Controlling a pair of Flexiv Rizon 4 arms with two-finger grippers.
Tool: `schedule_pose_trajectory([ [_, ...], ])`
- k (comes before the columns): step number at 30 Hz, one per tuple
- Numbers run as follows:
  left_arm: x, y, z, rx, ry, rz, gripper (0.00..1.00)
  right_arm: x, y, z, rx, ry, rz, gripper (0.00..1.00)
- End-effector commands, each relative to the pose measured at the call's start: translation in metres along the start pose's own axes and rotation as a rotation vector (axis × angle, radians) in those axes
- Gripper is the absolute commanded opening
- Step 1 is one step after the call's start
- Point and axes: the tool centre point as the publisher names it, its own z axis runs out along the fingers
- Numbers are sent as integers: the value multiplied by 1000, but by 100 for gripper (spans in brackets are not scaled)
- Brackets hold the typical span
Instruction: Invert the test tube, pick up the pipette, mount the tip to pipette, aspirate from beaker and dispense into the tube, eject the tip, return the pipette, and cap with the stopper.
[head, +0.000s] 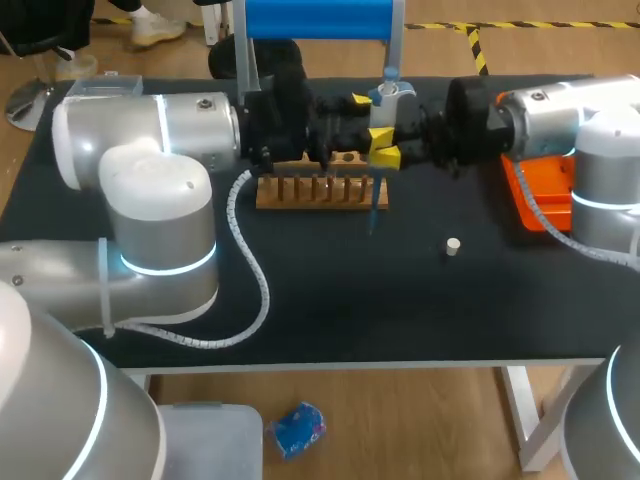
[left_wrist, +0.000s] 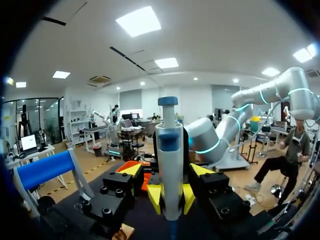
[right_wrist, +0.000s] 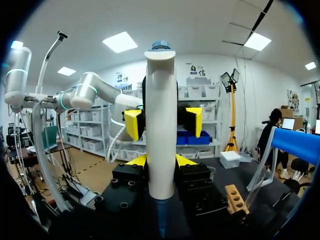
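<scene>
**Head view.** Nearest the camera is my left arm (head: 150, 220), its big joints filling the near-left corner. It stretches over the table (head: 350, 300) to the middle, with the left gripper (head: 355, 108) at the pipette (head: 388, 95). The right gripper (head: 385, 147) meets it from the other side, slightly lower. The pipette stands upright above the wooden rack (head: 320, 190), and a blue tip (head: 375, 213) hangs from its lower end. The stopper (head: 453, 245) lies alone on the table, well apart from the rack. An orange tray (head: 545, 195) sits beside the right arm (head: 590, 130).

**Left wrist view.** The pipette is dead ahead. Own fingers (left_wrist: 131, 170) stand wide, one on each side of the body with a gap on both sides, so they are not gripping. Lower down, the right gripper's tips press the body from two sides.

**Right wrist view.** Same reading: own fingers (right_wrist: 138, 160) are narrow and clamped on the pipette. The left tips stand off it, higher up.

**Progress (judgement).** The pipette is picked up and the tip looks mounted. The stopper is not on anything, so capping is left. Aspirating, dispensing, ejecting and returning are probably left too.

**Unclear.** The test tube and beaker cannot be made out with confidence in any view, so the inversion is unconfirmed. Whether the tip holds liquid cannot be told.
</scene>
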Motion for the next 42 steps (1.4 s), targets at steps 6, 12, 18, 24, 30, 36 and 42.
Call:
schedule_pose_trajectory([
  [6, -3, 5, -15, 160, -123, -99, 100, 1, 6, -46, -26, -2, -45, 0],
  [12, -3, 5, -15, 160, -123, -99, 100, 2, 18, -78, -9, -8, -67, 0],
  [18, -3, 5, -15, 160, -123, -99, 100, -2, 22, -107, -1, 6, -80, 0],
  [24, -3, 5, -15, 160, -123, -99, 100, -7, 29, -143, -8, -13, -90, 0],
  [30, -8, 0, -4, 112, -132, -30, 100, -15, 33, -180, -1, -41, -101, 0],
  [36, -19, -7, 20, 81, -115, 4, 100, -17, 36, -213, 4, -69, -104, 0],
  [42, -28, -13, 49, 47, -89, 38, 100, -18, 33, -243, -2, -113, -108, 0],
])
